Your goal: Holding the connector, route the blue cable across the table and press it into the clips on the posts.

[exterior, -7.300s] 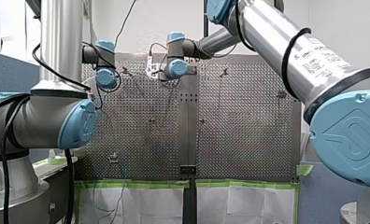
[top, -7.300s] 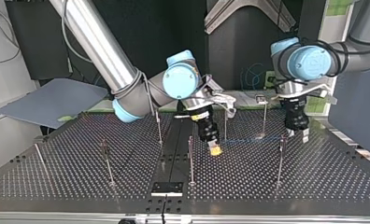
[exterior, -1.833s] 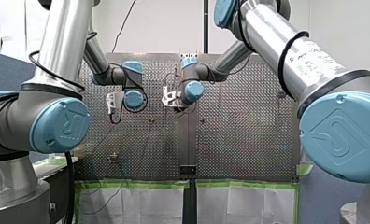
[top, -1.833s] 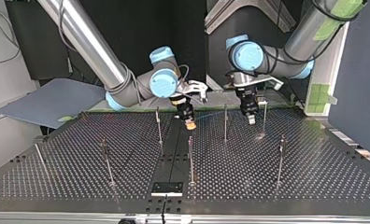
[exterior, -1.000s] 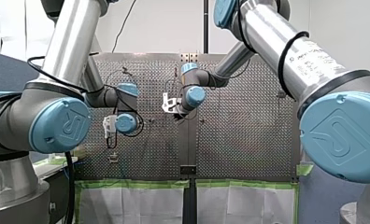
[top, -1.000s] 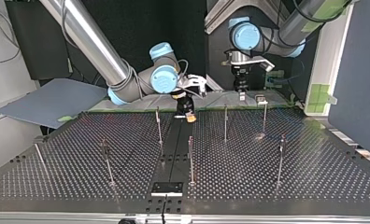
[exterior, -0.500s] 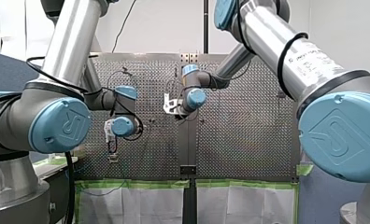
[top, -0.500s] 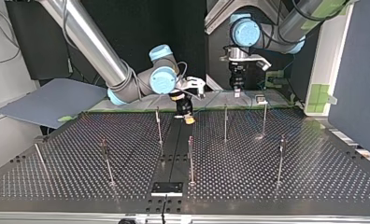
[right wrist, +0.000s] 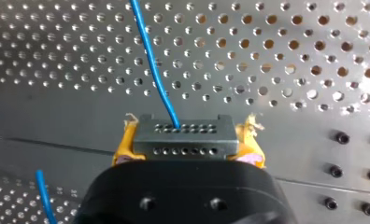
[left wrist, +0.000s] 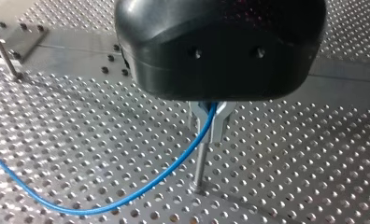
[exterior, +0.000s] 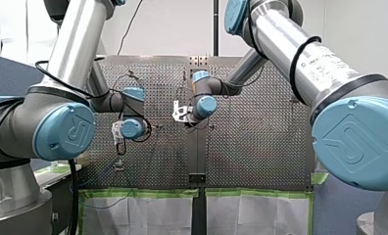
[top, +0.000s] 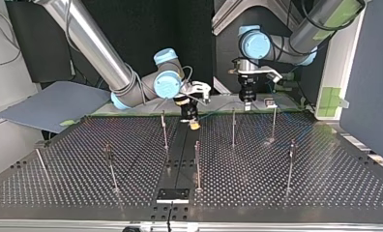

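Clamping the connector (right wrist: 183,135), the right tool (right wrist: 187,139) anchors the blue cable (right wrist: 152,70); the left tool (left wrist: 210,122) pinches it just above a post (left wrist: 200,163), slack lying beside that post. No clip looks filled yet.

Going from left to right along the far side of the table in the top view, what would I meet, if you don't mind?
Grey board → post → my right gripper → second post → my left gripper → third post.
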